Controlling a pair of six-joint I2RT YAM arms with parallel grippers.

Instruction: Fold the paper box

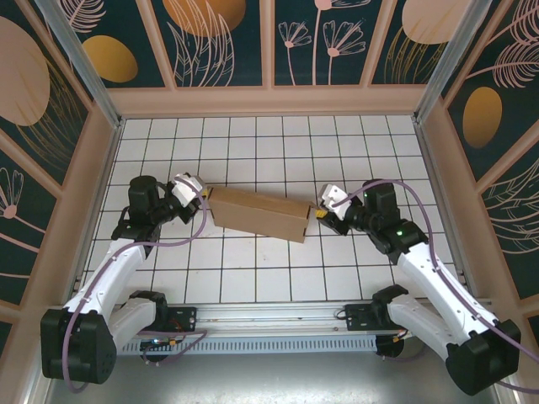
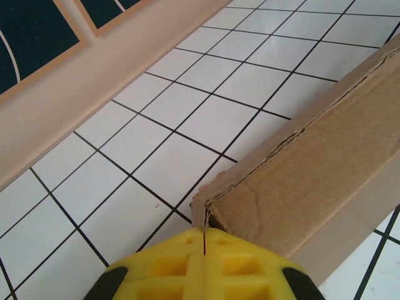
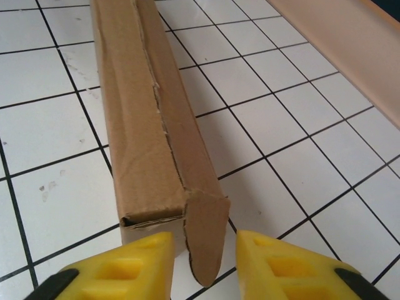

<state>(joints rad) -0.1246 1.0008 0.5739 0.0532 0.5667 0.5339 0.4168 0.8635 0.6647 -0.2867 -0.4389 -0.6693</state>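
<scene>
The paper box (image 1: 257, 215) lies folded into a long brown tube across the middle of the tiled floor. My left gripper (image 1: 205, 199) is at its left end. In the left wrist view its yellow fingers (image 2: 169, 262) are pressed together, and the thin edge of the box's corner flap (image 2: 201, 209) runs into the seam between them. My right gripper (image 1: 318, 214) is at the box's right end. There its fingers (image 3: 275, 256) stand apart on either side of a rounded end flap (image 3: 207, 219) that sticks out of the box (image 3: 134, 106), without touching it.
The white tiled floor (image 1: 253, 278) is ringed by a low beige wall (image 1: 269, 101) with patterned panels above it. The wall crosses the upper left of the left wrist view. Open tiles lie in front of and behind the box.
</scene>
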